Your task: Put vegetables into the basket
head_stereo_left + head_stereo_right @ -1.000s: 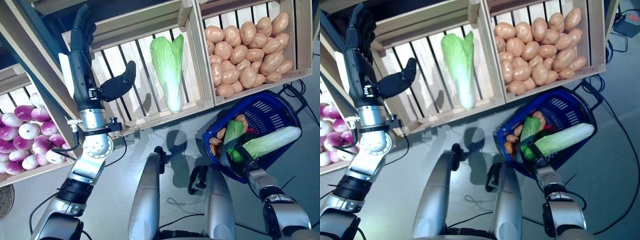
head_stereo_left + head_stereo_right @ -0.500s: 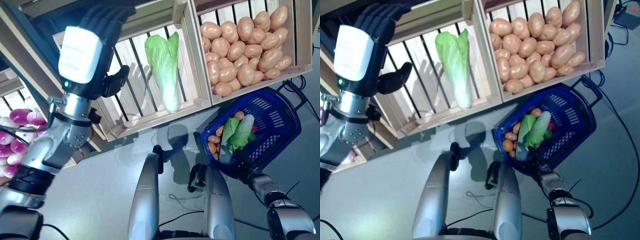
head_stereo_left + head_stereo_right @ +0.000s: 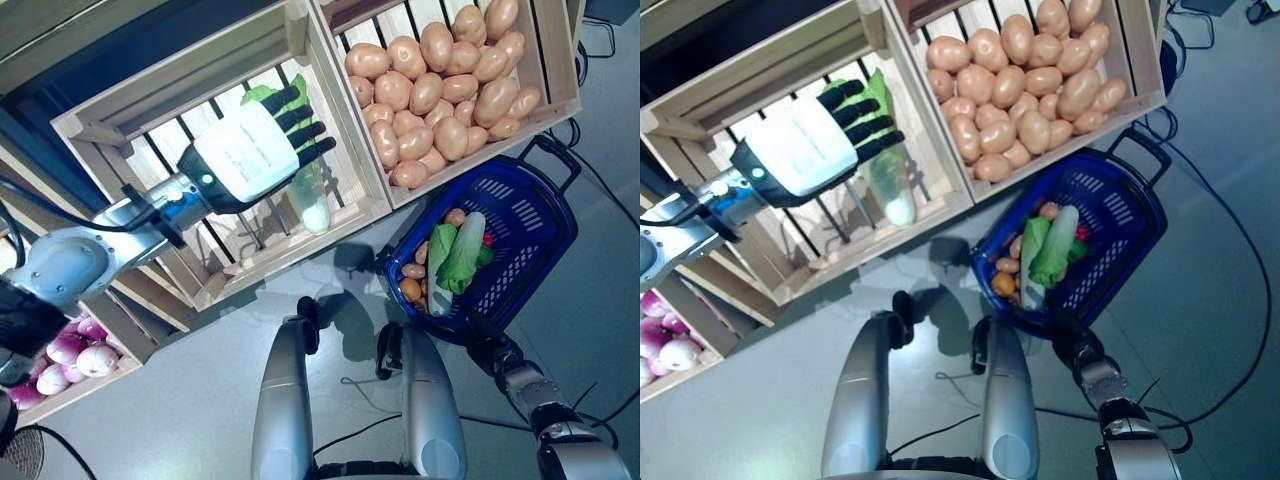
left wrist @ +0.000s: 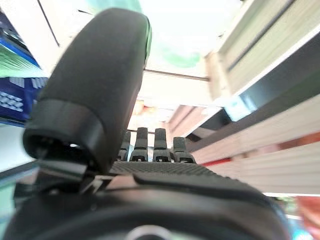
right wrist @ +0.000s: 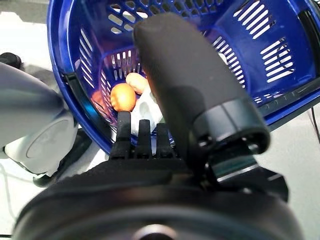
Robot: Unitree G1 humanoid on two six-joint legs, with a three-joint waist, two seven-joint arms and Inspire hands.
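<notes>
The blue basket (image 3: pixel 522 214) stands on the floor below the wooden stand, at the right. In it lie a pale green cabbage (image 3: pixel 461 250), orange round vegetables (image 5: pixel 122 96) and something red. My right hand (image 3: pixel 483 335) is at the basket's near rim with its fingers straight; it also shows in the right wrist view (image 5: pixel 190 85). My left hand (image 3: pixel 250 155), with a white back cover, reaches into the middle crate with straight fingers, over a long green cabbage (image 3: pixel 313 206) lying on the slats. The hand hides the cabbage's upper part.
The wooden stand (image 3: pixel 340 215) has slatted crates side by side, each with a raised front board. The right crate's corner (image 3: pixel 575 95) is just above the basket. Grey floor lies between the stand and the basket.
The camera has shifted. My left hand has moved across and down to the cabbage in the middle crate. The cabbage that lay across the basket's rim now lies inside it.
</notes>
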